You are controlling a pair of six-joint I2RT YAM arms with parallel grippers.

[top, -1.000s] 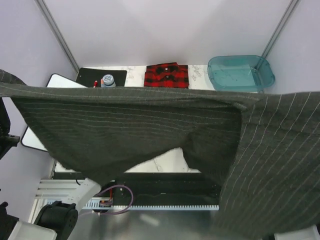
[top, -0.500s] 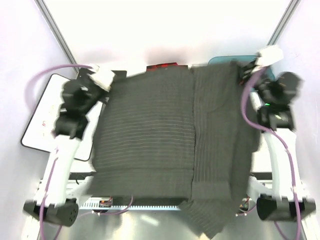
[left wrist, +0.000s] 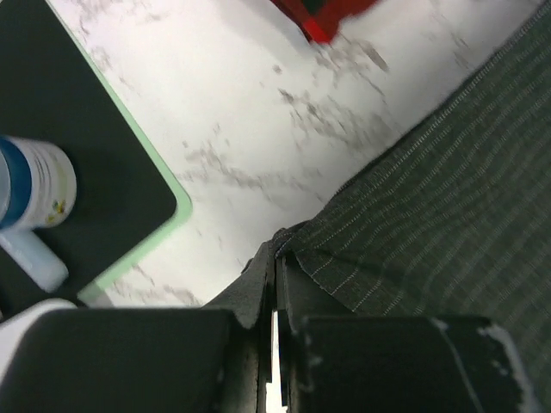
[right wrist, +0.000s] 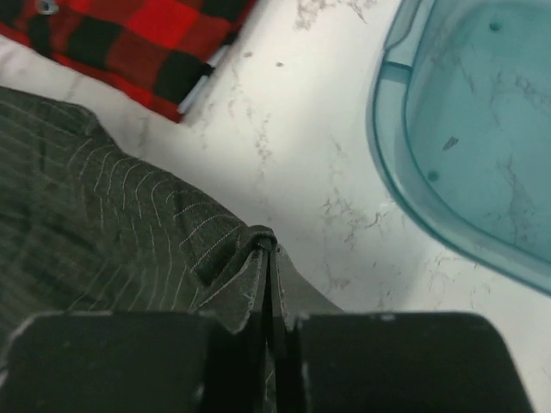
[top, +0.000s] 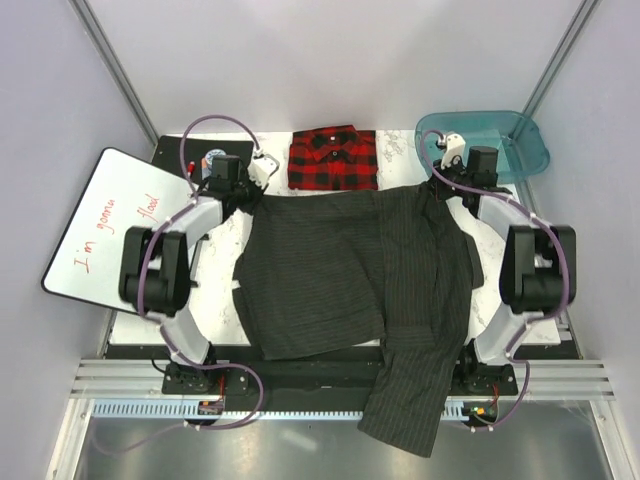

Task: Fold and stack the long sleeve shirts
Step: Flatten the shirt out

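Note:
The dark pinstriped shirt (top: 340, 270) lies spread on the marble table, one sleeve hanging over the near edge. My left gripper (top: 262, 190) is shut on its far left corner; the cloth edge shows pinched at the left wrist's gripper (left wrist: 280, 249). My right gripper (top: 437, 185) is shut on its far right corner, seen pinched in the right wrist view (right wrist: 265, 241). The red-and-black plaid shirt (top: 333, 158) lies folded at the back centre, just beyond the dark shirt; it shows in the right wrist view (right wrist: 129, 39) too.
A teal plastic tub (top: 485, 145) stands at the back right, close to my right gripper. A black mat (top: 190, 155) with a small blue-and-white container (top: 215, 160) lies at the back left. A whiteboard (top: 100, 225) leans off the table's left side.
Both arms have swung the dark shirt from held high near the camera down and away, laying it flat on the table. Both grippers still pinch its far corners.

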